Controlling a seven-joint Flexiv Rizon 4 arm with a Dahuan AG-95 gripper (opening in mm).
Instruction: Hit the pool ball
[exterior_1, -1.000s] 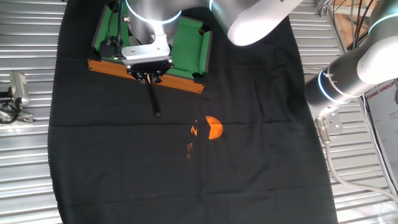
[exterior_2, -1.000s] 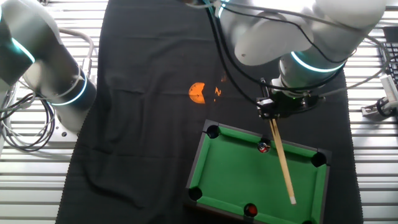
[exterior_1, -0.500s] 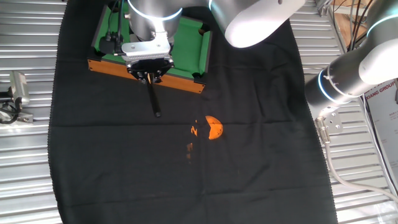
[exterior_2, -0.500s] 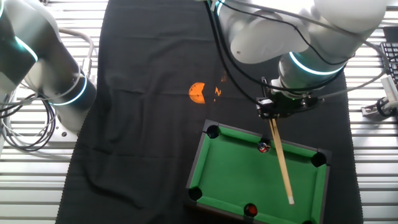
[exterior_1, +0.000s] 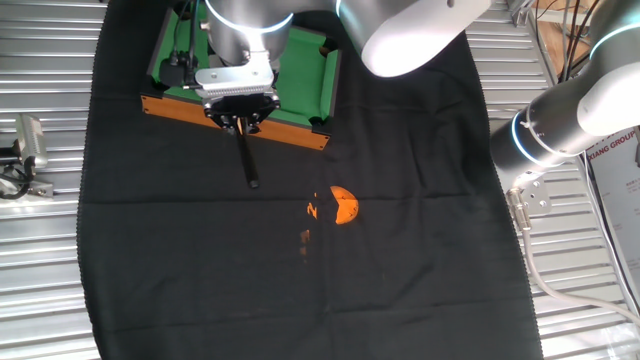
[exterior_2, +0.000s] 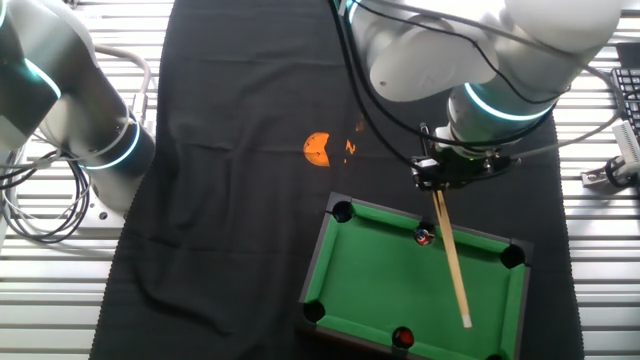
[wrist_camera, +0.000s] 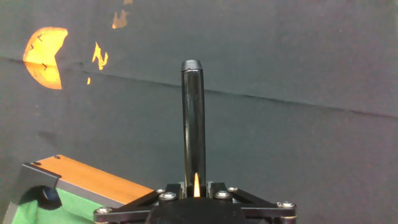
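Observation:
The toy pool table (exterior_2: 380, 285) has green felt and a wooden rail (wrist_camera: 81, 180). The pool ball (exterior_2: 424, 237), tiny, red with a white spot, lies near the table's far rail. My gripper (exterior_2: 437, 183) hangs over that rail, shut on a cue stick (exterior_2: 452, 265). The pale shaft runs just right of the ball, and its tip ends near the opposite rail. The cue's black butt (exterior_1: 247, 160) sticks out behind the gripper (exterior_1: 240, 122) over the cloth. In the hand view the butt (wrist_camera: 193, 118) rises from the gripper (wrist_camera: 194, 186). One fixed view hides the ball behind my arm.
A darker red ball (exterior_2: 402, 338) sits at the table's near rail. An orange patch (exterior_1: 343, 205) (exterior_2: 317, 150) (wrist_camera: 45, 55) marks the black cloth. A second robot arm (exterior_2: 70, 90) (exterior_1: 560, 120) stands beside the cloth. Ribbed metal surrounds the cloth.
The cue tip has hardly moved. The red ball with the white spot has stayed where it was.

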